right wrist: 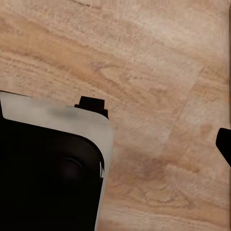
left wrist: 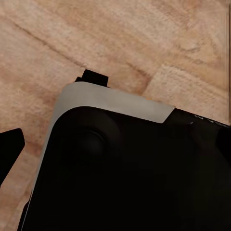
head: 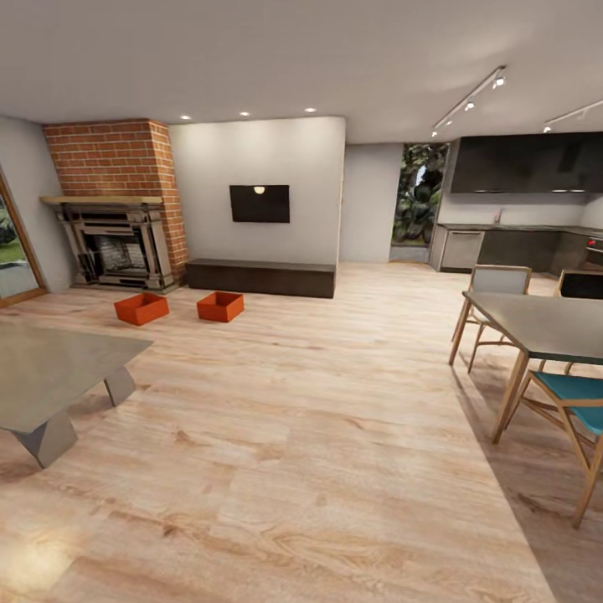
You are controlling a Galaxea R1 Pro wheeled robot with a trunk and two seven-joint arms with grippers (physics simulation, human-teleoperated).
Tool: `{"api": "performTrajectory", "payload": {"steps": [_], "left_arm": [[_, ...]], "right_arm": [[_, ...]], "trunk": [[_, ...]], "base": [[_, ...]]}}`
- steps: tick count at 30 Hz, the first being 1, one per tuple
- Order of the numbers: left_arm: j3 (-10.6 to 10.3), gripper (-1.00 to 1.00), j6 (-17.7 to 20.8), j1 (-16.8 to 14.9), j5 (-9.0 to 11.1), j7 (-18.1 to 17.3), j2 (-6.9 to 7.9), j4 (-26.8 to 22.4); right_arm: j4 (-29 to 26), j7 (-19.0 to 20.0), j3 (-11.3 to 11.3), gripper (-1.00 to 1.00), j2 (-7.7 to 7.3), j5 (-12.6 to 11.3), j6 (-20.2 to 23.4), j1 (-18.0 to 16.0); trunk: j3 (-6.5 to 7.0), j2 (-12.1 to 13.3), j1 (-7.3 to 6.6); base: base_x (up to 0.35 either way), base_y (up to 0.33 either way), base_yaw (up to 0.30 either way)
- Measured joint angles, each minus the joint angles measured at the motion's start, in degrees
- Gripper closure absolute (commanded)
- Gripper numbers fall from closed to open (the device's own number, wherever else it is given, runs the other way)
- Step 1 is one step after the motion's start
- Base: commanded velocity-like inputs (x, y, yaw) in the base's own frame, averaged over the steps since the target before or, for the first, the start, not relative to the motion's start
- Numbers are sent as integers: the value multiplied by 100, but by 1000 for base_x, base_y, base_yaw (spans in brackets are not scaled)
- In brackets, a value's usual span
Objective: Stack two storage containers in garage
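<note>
Two orange-red open-top storage containers stand on the light wood-plank flooring of the living room, far ahead in the head view. The left container (head: 141, 308) and the right container (head: 220, 306) sit side by side and slightly apart, the left one in front of the red-brick fireplace (head: 117, 243), the right one in front of the low dark bench. The left wrist view looks down on wood planks and my black, grey-rimmed base (left wrist: 120, 168), with one dark fingertip (left wrist: 9, 151) at the picture's edge. One dark fingertip (right wrist: 224, 144) sits likewise at the edge of the right wrist view. Nothing is between the fingers.
A low dark bench (head: 260, 277) runs along the wall under a wall screen (head: 260, 203). A grey low table (head: 50, 368) stands near left. At the right are a dining table (head: 544, 322) and wooden chairs (head: 578, 410), with a kitchen behind. Wood floor (head: 301, 402) stretches between.
</note>
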Motion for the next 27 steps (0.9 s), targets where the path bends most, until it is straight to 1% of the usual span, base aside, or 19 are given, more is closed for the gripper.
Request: {"api": "performTrajectory", "payload": {"steps": [6, 10, 13, 27], "left_arm": [[7, -100, -17, 0, 3, 1, -1, 2], [6, -100, -20, 0, 2, 1, -4, 2], [2, -100, -21, 0, -42, 1, -16, -6], [1, -100, -29, 0, -56, 1, -18, -7]], "right_arm": [[-2, -4, -8, -100, 13, -10, -8, 0], [-2, -7, -39, -100, 18, -57, -10, 0], [-2, -14, -63, -100, 24, -90, -10, 0], [-2, -8, -67, -100, 30, -99, -12, 0]], "trunk": [[0, 0, 0], [0, 0, 0], [0, 0, 0], [0, 0, 0]], "base": [[325, 0, 0], [325, 0, 0], [325, 0, 0], [325, 0, 0]]}}
